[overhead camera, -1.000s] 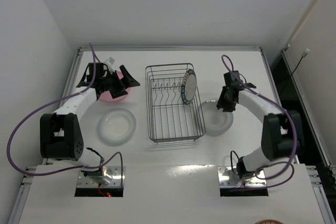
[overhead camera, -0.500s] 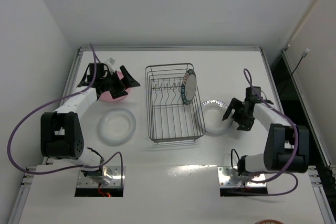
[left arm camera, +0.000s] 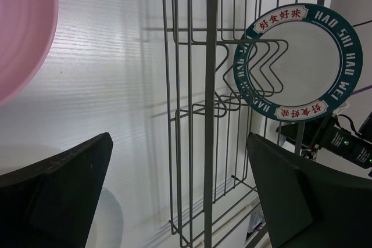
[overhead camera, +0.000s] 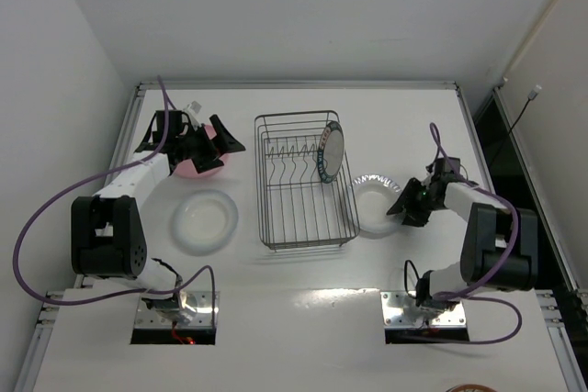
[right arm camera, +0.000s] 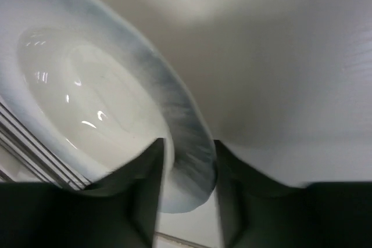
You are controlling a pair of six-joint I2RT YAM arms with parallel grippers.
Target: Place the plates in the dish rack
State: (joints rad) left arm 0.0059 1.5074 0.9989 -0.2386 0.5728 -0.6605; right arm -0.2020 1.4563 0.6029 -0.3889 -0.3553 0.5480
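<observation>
The wire dish rack (overhead camera: 309,243) stands mid-table with the blue-rimmed patterned plate (overhead camera: 332,153) upright in its far right corner; both show in the left wrist view, the rack (left arm camera: 212,114) and that plate (left arm camera: 302,62). My left gripper (overhead camera: 220,144) is open and empty, hovering over the pink plate (overhead camera: 191,166), whose edge shows top left (left arm camera: 23,27). A translucent white plate (overhead camera: 204,220) lies left of the rack. My right gripper (overhead camera: 401,206) is closing on the right rim of the other white plate (overhead camera: 373,201), its fingers astride that rim (right arm camera: 187,166).
The table's raised edge rail (overhead camera: 478,149) runs close behind my right arm. The left arm's purple cable (overhead camera: 37,227) loops over the left table side. The right arm's body shows beyond the rack (left arm camera: 343,143).
My right gripper came down a little at the right side of the white plate and closed in on its rim. The left arm has not moved.
</observation>
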